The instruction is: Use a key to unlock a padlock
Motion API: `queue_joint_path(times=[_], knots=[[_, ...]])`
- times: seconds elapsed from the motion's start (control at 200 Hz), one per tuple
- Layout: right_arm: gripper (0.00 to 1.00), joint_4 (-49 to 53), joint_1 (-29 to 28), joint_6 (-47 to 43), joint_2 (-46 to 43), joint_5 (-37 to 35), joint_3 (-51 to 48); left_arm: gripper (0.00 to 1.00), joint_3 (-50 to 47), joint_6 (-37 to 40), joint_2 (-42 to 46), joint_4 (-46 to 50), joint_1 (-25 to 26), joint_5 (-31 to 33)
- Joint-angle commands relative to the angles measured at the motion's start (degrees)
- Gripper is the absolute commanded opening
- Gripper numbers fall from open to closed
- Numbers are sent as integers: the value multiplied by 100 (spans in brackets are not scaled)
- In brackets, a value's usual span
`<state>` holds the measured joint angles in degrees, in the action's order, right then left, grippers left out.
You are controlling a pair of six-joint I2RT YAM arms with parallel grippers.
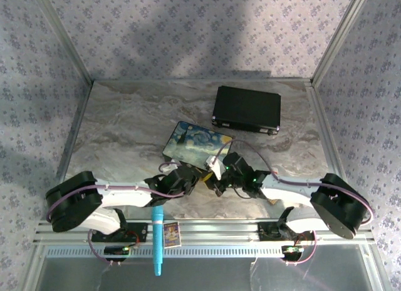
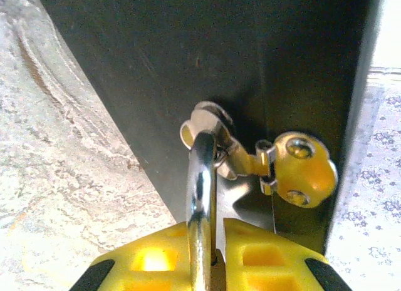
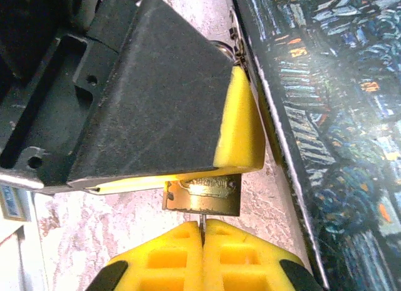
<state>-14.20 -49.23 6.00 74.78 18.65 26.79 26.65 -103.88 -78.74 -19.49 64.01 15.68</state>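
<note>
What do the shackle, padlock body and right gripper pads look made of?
Shackle: polished steel or chrome plate, judging by mirror-bright highlights. Padlock body: likely brass, gold tone with a dull sheen and a stamped-looking face. Right gripper pads: matte yellow with moulded pockets; plastic or rubber, hard to tell.

Flat box (image 1: 195,144) lies mid-counter (image 1: 125,128); the case (image 1: 246,109) sits behind it to the right, apart. At the box's near edge, the padlock (image 3: 203,196) hangs through the hasp (image 2: 216,125), clamped in the left hand (image 2: 210,241). To its right, the right hand (image 3: 203,238) pinches the key (image 3: 202,219), its tip at the padlock body. Pen (image 1: 157,241) and card (image 1: 171,233) lie side by side on the front rail (image 1: 219,226).
</note>
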Motion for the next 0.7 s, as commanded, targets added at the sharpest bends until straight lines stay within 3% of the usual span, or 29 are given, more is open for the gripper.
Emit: queue_joint_path(times=[0.0, 0.14, 0.29, 0.695], knots=[[5, -120, 366, 469, 67, -564, -33, 0, -77, 201, 280, -50, 129, -375], [7, -21, 547, 725, 78, -543, -31, 0, -98, 219, 332, -22, 130, -358], [18, 177, 483, 840, 133, -671, 55, 0, -134, 202, 352, 5, 129, -329], [26, 225, 313, 1021, -185, -966, -172, 0, -205, 163, 325, 195, 138, -102]])
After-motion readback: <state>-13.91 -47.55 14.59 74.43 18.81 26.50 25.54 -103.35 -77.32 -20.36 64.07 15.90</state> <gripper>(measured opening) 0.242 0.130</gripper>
